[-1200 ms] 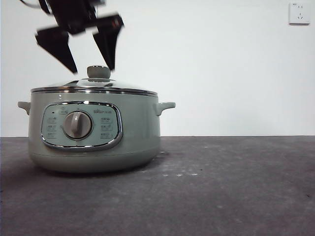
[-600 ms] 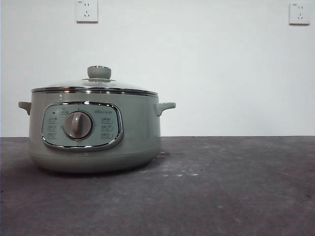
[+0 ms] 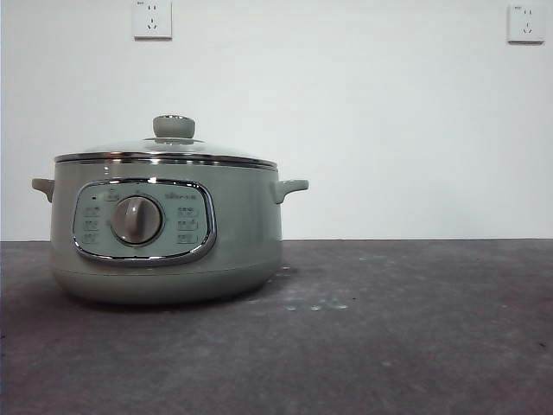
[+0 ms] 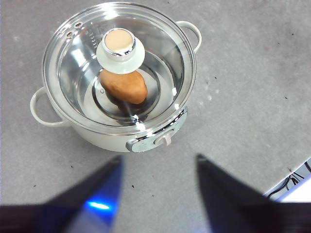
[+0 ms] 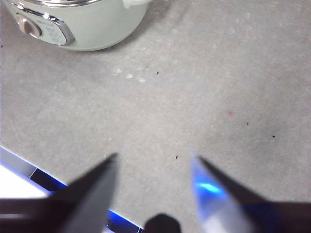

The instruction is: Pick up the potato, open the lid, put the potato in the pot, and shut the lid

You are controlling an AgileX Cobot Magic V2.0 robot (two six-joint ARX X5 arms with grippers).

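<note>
The pale green pot (image 3: 164,233) stands at the left of the table with its glass lid (image 3: 164,149) seated on the rim. In the left wrist view the potato (image 4: 124,86) shows through the lid (image 4: 160,58), lying on the floor of the pot (image 4: 104,136). My left gripper (image 4: 158,162) hangs high above the pot, open and holding nothing. Away from it, over bare table, my right gripper (image 5: 153,160) is open and holds nothing; a corner of the pot (image 5: 87,29) shows in its view. Neither gripper appears in the front view.
Grey tabletop (image 3: 406,328) stretches to the right of the pot. Two wall sockets (image 3: 152,19) sit high on the white wall behind. A table edge with a blue-lit strip (image 5: 29,172) runs near the right gripper.
One second ago an open gripper hung just above the lid knob in the front view. It has since risen out of that view. Pot and lid have not moved.
</note>
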